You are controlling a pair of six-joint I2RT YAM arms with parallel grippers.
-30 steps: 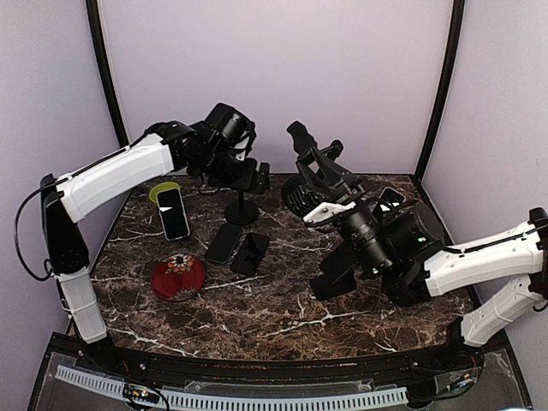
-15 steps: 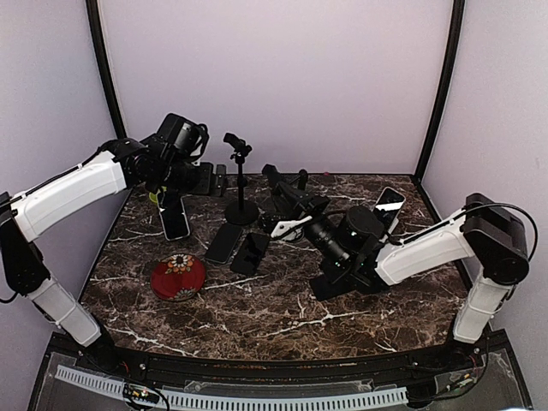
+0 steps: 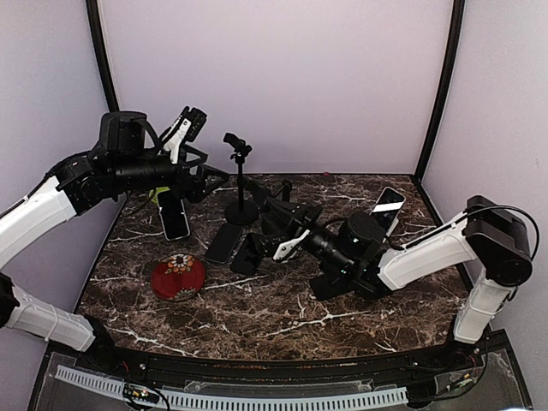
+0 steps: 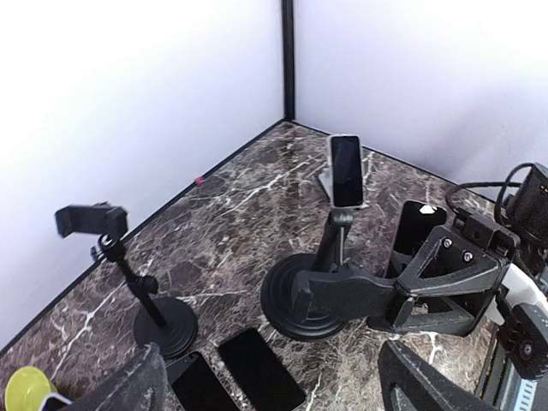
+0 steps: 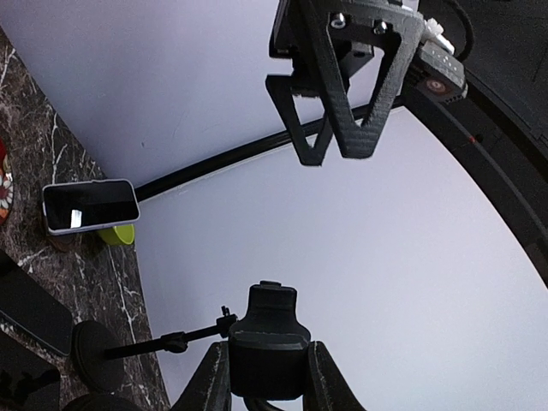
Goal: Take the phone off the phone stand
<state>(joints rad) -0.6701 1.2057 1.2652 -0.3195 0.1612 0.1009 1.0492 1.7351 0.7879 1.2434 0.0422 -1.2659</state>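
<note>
One phone (image 3: 388, 208) (image 4: 346, 169) stands upright on a small grey holder (image 4: 325, 182) at the back right. Another phone (image 3: 173, 214) (image 5: 90, 206) leans on a green holder (image 3: 162, 193) at the left. A tall black phone stand (image 3: 241, 181) (image 4: 128, 274) at the back centre has nothing in its clamp. My left gripper (image 3: 191, 128) (image 4: 270, 360) hangs open and holds nothing, high above the left side. My right gripper (image 3: 265, 201) (image 5: 267, 360) reaches left, well above the table. It is shut on a black round-based stand (image 4: 300, 300) (image 5: 267, 330).
Two dark phones (image 3: 225, 242) (image 3: 250, 253) lie flat on the marble table (image 3: 257, 317), in front of the tall stand. A red round dish (image 3: 178, 276) sits at the front left. Pale walls and black corner posts (image 3: 437, 86) close the back and sides.
My left arm has pulled back from the tall stand's clamp, up and to the left. My right arm has carried the round-based stand down and leftward toward the table's middle.
</note>
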